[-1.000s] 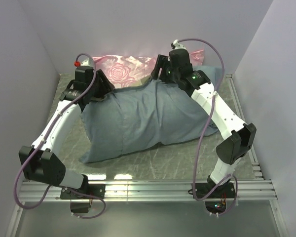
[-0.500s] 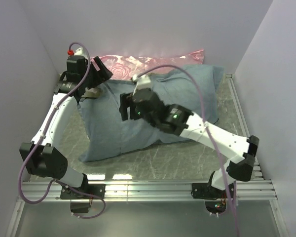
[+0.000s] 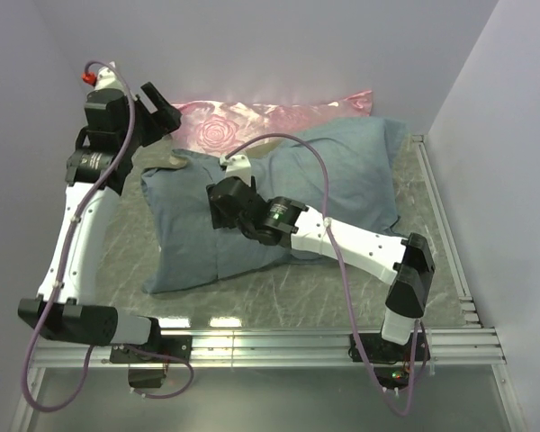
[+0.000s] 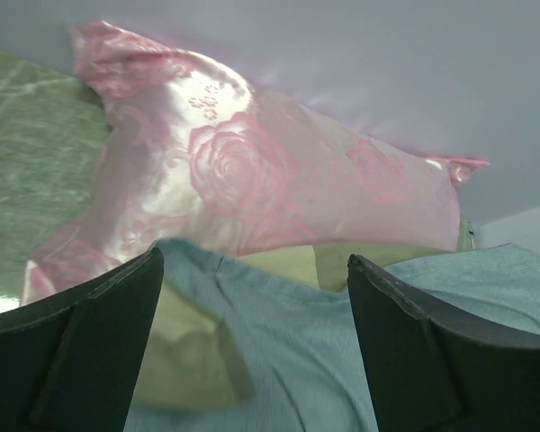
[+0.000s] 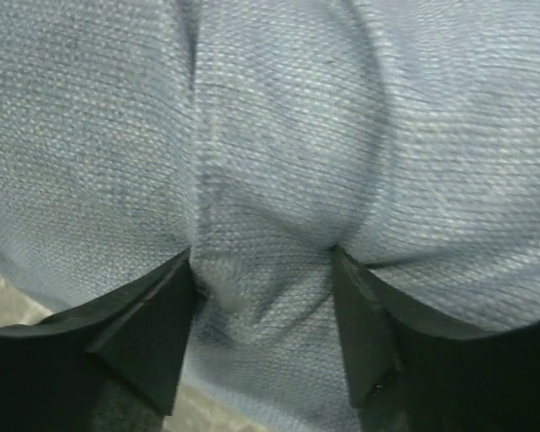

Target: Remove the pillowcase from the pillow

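The blue-grey pillowcase (image 3: pixel 297 189) lies plump across the table, and the white pillow inside it is hidden. Its tan inner face (image 3: pixel 168 162) shows at the far left opening and also in the left wrist view (image 4: pixel 184 360). My left gripper (image 3: pixel 159 106) is open and empty, raised above that opening; in its own view (image 4: pixel 252 261) the jaws stand wide apart over the cover (image 4: pixel 342 342). My right gripper (image 3: pixel 214 205) presses down on the cover's left middle. Its jaws (image 5: pixel 263 261) are apart with a bulge of blue fabric (image 5: pixel 270 135) between them.
The shiny pink rose-patterned pillow (image 3: pixel 243 121) lies against the back wall behind the pillowcase, also in the left wrist view (image 4: pixel 252 171). Walls close in on the left, back and right. The marbled table (image 3: pixel 279 297) ends at an aluminium rail (image 3: pixel 270 342) in front.
My right arm swung from the pillowcase's far edge down to its left middle. My left gripper rose up and left, away from the opening. The pillowcase settled flatter.
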### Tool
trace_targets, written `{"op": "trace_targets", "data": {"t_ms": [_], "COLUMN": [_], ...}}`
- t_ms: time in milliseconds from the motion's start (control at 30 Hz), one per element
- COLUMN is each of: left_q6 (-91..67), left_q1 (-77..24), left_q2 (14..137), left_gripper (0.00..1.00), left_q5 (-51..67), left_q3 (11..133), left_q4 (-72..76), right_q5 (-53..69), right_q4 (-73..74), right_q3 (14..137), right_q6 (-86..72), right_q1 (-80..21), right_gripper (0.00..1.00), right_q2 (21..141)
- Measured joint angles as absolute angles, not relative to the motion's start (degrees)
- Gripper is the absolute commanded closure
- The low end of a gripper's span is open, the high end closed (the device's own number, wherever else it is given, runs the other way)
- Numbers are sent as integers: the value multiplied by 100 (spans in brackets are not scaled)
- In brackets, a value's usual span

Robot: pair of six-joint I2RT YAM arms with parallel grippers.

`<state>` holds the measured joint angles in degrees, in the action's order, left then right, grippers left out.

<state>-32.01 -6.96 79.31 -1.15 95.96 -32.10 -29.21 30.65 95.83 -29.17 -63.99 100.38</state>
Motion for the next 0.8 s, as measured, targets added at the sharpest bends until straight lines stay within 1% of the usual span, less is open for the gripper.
{"op": "trace_targets", "data": {"t_ms": [67,167,233,300,400,467,567,633,667,700,767,800], "left_q6": [-3155,-3131,-3175,-3253,-3369,-3452,-3570,-3616,-3632,-3651,-3715,-3723], "left_q1": [-696,-692,-694,-698,-729,-814,-1090,-1313,-1409,-1479,-1553,-1564], "left_q2": [7684,7275,6840,6348,5839,5653,5592,5610,5610,5601,5596,5599], "left_gripper": [10,14,15,15,16,16,18,21,26,38,53,66], "left_q5": [-311,-397,-314,-187,25,150,235,200,165,143,97,62], "left_q3": [9585,9452,8967,8311,7365,6810,6125,5839,5743,5673,5568,5542], "left_q4": [-3334,-3402,-3267,-3194,-3114,-3083,-3055,-2910,-2823,-2720,-2567,-2539], "right_q5": [-2821,-2558,-2423,-2294,-2204,-2145,-2091,-2045,-2034,-2025,-2014,-2016], "right_q4": [3037,2963,2952,2954,2961,2961,2958,2947,2939,2919,2869,2856], "right_q3": [9662,9677,9714,9773,9841,9843,9819,9725,9636,9539,9292,9177], "right_q6": [-2936,-2978,-3000,-3017,-3017,-3028,-3070,-3107,-3131,-3159,-3214,-3234], "right_q1": [-6265,-6005,-5878,-5787,-5739,-5736,-5736,-5736,-5736,-5736,-5736,-5734], "right_gripper": [39,42,45,46,51,54,57,57,57,57,57,57], "right_q2": [10112,10138,10138,10138,10138,10136,10114,10038,9977,9902,9719,9625]}}
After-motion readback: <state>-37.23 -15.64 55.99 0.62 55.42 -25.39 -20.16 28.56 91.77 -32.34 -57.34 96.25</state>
